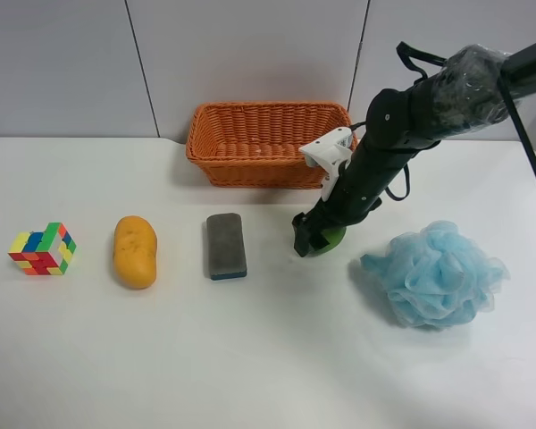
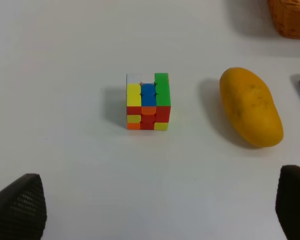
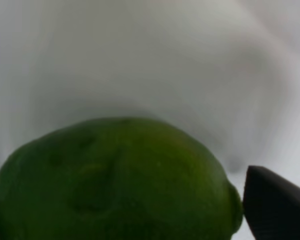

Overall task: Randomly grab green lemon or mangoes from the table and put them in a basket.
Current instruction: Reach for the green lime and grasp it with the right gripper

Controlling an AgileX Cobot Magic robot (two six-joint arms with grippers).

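The green lemon (image 1: 334, 239) lies on the white table (image 1: 268, 357) just in front of the orange wicker basket (image 1: 268, 141). The right gripper (image 1: 311, 238), on the arm at the exterior high view's right, is down at table level around it. In the right wrist view the lemon (image 3: 115, 185) fills the space between the jaws, and one dark finger (image 3: 275, 207) presses against its end. The mango (image 1: 135, 251) lies at the left of the table and shows in the left wrist view (image 2: 250, 106). The left gripper (image 2: 160, 210) is open, empty and short of the mango.
A grey-and-blue sponge (image 1: 225, 245) lies between the mango and the lemon. A blue mesh bath puff (image 1: 436, 273) sits right of the lemon. A coloured puzzle cube (image 1: 42, 249) stands at the far left, also in the left wrist view (image 2: 147, 102).
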